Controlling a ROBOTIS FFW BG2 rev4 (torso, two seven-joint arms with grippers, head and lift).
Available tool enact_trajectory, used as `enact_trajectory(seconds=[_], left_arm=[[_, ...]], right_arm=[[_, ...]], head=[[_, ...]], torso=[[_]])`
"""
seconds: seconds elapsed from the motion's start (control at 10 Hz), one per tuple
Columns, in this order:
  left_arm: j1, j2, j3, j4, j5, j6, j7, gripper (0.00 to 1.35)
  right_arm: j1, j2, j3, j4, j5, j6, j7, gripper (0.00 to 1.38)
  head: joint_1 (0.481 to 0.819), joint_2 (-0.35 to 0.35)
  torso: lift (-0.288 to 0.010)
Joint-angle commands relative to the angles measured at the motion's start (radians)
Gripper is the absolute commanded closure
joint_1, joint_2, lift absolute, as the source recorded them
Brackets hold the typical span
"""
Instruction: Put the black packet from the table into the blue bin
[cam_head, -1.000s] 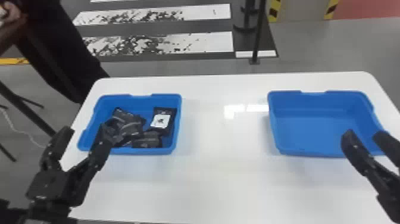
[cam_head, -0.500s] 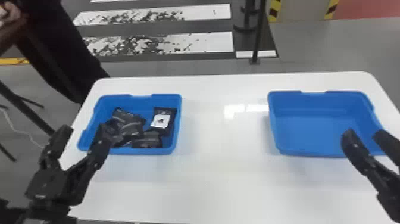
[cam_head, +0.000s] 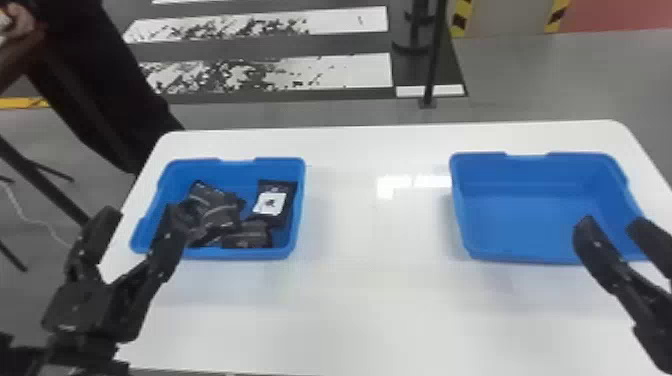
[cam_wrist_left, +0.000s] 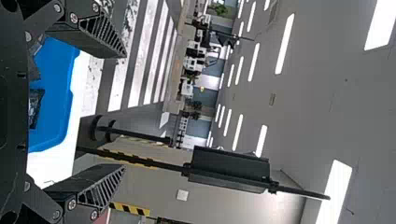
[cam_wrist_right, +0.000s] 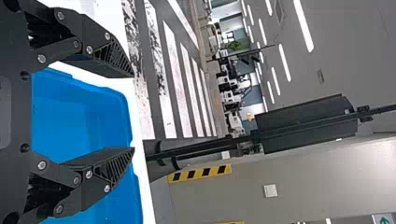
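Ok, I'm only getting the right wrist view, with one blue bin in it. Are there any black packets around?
Observer: Yes, the head view shows several black packets lying in a second blue bin, on the robot's left.
Operator: Oh, neat! And where's the other end effector, the left one?
Observer: In the head view, the left end effector is by that bin's near left corner, fingers apart.
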Motion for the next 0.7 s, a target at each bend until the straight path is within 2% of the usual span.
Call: enact_trajectory(seconds=[0.0, 0.6], left_arm=[[-0.004, 0.000, 0.001, 0.000, 0.002, 0.002, 0.000, 0.20], [-0.006, 0.002, 0.001, 0.000, 0.004, -0.007, 0.000, 0.20]], right_arm=[[-0.002, 0.001, 0.000, 0.000, 0.002, 0.000, 0.000, 0.51], [-0.005, 0.001, 0.000, 0.005, 0.004, 0.000, 0.000, 0.51]], head=[[0.695, 0.104], [0.695, 0.106]], torso=[[-0.110], [-0.110]])
